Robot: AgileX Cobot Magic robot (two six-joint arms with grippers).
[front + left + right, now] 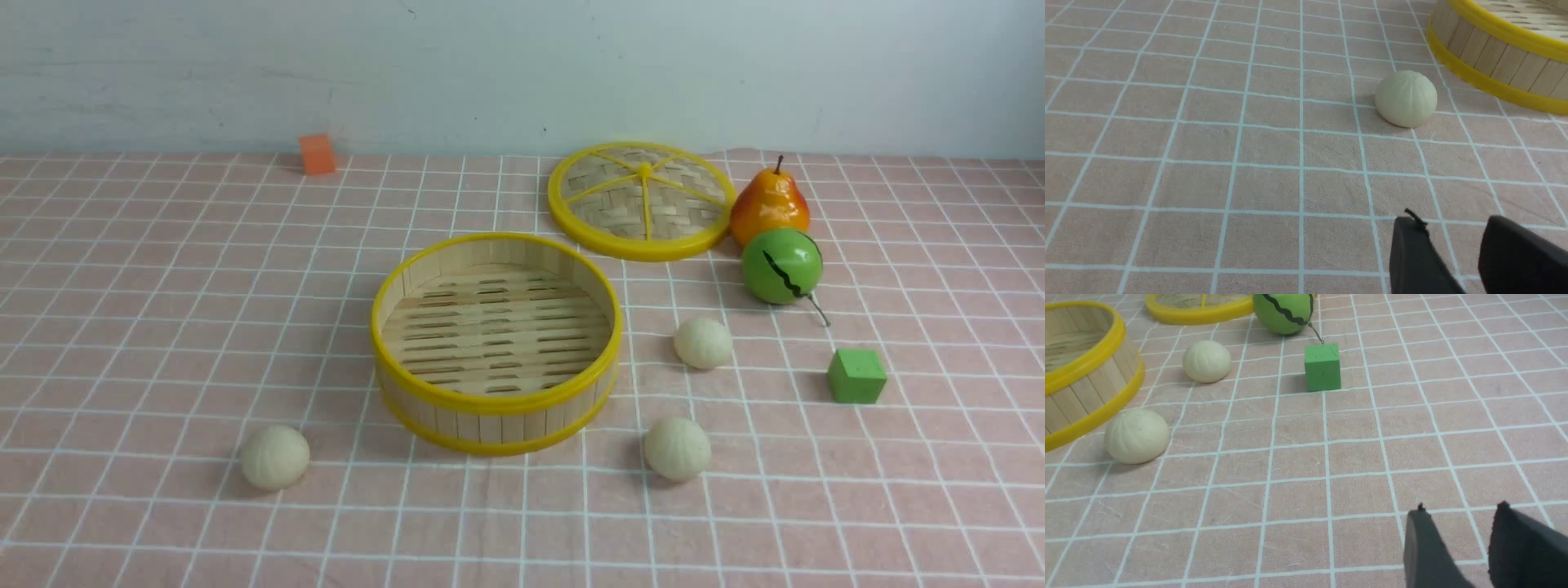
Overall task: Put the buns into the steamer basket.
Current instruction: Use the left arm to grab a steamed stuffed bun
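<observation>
Bamboo-slat steamer basket, matt buns

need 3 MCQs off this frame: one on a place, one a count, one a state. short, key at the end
1. Where is the lid relative to the steamer basket?
A. Sitting on top of it
B. Behind it and to the right, beside the pear
C. In front of it, to the left

2. How many buns lie to the right of the steamer basket?
A. None
B. One
C. Two

3. What state is the steamer basket in?
A. Uncovered and empty
B. Covered by the lid
C. Uncovered, one bun inside

Key:
1 B, the lid lies flat behind and to the right of the basket, next to the pear.
2 C, two buns lie on the right and the third lies at front left.
3 A, the whole slatted floor shows bare and all three buns are outside.
</observation>
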